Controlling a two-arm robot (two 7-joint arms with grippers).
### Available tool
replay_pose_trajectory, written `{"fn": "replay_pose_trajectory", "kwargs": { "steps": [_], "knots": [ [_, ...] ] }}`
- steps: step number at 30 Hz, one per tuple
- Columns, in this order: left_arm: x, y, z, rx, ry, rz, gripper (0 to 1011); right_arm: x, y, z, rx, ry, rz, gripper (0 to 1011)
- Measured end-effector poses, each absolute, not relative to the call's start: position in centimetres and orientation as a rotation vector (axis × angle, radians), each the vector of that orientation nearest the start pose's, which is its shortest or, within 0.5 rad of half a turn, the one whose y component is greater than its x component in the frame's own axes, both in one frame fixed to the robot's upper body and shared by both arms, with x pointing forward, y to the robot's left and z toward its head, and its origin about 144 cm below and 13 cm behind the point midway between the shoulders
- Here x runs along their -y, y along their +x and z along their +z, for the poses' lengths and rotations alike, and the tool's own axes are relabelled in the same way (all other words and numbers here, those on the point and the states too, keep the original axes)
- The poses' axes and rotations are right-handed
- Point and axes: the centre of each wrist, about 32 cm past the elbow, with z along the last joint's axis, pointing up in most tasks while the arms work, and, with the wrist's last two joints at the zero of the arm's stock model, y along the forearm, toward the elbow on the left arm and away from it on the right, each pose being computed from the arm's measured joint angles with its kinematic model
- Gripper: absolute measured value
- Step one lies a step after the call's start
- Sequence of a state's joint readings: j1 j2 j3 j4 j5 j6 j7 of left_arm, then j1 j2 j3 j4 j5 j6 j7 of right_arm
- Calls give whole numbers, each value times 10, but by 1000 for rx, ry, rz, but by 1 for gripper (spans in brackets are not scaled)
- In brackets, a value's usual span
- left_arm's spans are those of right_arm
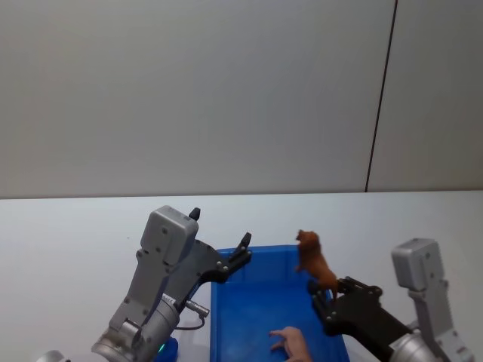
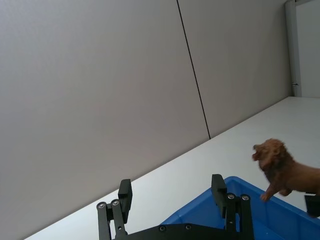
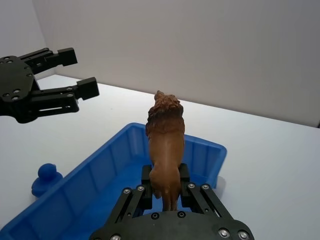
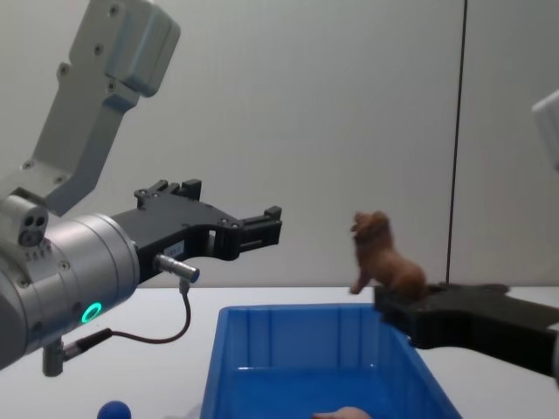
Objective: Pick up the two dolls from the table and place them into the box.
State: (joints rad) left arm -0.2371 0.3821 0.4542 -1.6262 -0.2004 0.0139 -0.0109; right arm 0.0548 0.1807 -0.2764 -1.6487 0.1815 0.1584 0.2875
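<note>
Brown lion doll (image 3: 165,130) is clamped by its hind end between the two fingers of the right pincer (image 3: 165,182), its body sticking out past the fingertips and its maned head pointing away from the robot. The pincer holds it in the air above the far right part of the blue box (image 4: 297,310), clear of the rim. The box stands on the white bench (image 1: 75,249), directly before the robot and between the two arms. Inside it, on the floor at the near end, lies a small pale pinkish thing (image 1: 290,343); what it is I cannot tell. A small blue rounded toy (image 3: 46,176) sits on the bench just outside the box's left wall. The left pincer (image 2: 171,192) hangs above the far left corner of the box with its fingers spread apart and nothing between them. The right wrist view shows the lion from behind, with the grip on its rear, and the blue toy beside the box. The chest view shows the lion from the side, well above the rim. The head view gives the plainest sight of the pinkish thing in the box.
</note>
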Motion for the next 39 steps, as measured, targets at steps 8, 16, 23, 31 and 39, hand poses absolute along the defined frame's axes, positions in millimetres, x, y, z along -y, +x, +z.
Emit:
{"fn": "replay_pose_trajectory", "kwargs": {
  "steps": [8,16,23,31,39],
  "knots": [
    [-198,492,1204,268,61,1124,1001,179,476,1170,-83,-64,-959,485],
    [-198,492,1204,268,61,1124,1001,174,483,1168,-85,-70,-967,763],
    [-198,492,1204,268,61,1124,1001,175,481,1168,-64,-70,-1017,954],
    [-198,492,1204,268,61,1124,1001,182,470,1167,-44,-69,-1102,1001],
    [-198,492,1204,268,61,1124,1001,195,452,1162,-39,-71,-1194,1001]
  ]
}}
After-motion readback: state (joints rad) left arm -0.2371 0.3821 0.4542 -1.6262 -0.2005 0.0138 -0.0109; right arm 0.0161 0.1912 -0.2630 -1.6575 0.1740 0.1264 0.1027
